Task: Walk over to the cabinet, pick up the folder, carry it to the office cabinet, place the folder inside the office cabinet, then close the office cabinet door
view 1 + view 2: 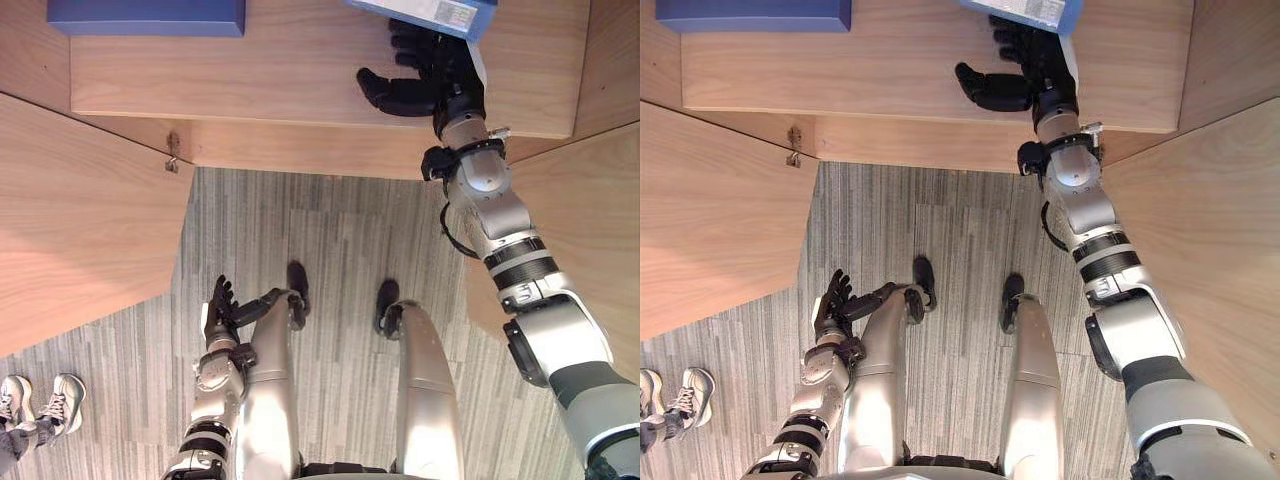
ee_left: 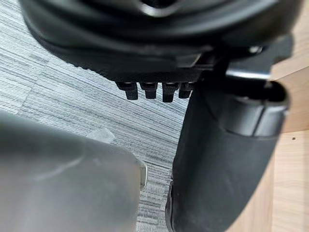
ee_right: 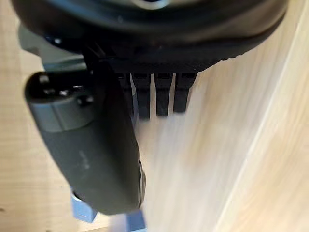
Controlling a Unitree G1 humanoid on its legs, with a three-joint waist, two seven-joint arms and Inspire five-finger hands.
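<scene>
My right hand (image 1: 440,80) reaches onto the cabinet shelf (image 1: 250,70), thumb spread wide, fingertips at the blue folder (image 1: 440,12), far right. Its wrist view shows my fingers straight, side by side. Down low, my left hand (image 1: 220,310) hangs, fingers relaxed.

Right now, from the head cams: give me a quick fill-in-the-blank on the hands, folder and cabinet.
1. The right hand reaches to the light ___ folder on the wooden shelf.
2. The left hand hangs low, fingers relaxed, over ___ carpet.
3. A dark blue box lies toward the shelf's ___ end.
4. The hinged cabinet door stands ___.
Missing words: blue; grey; left; open.
</scene>
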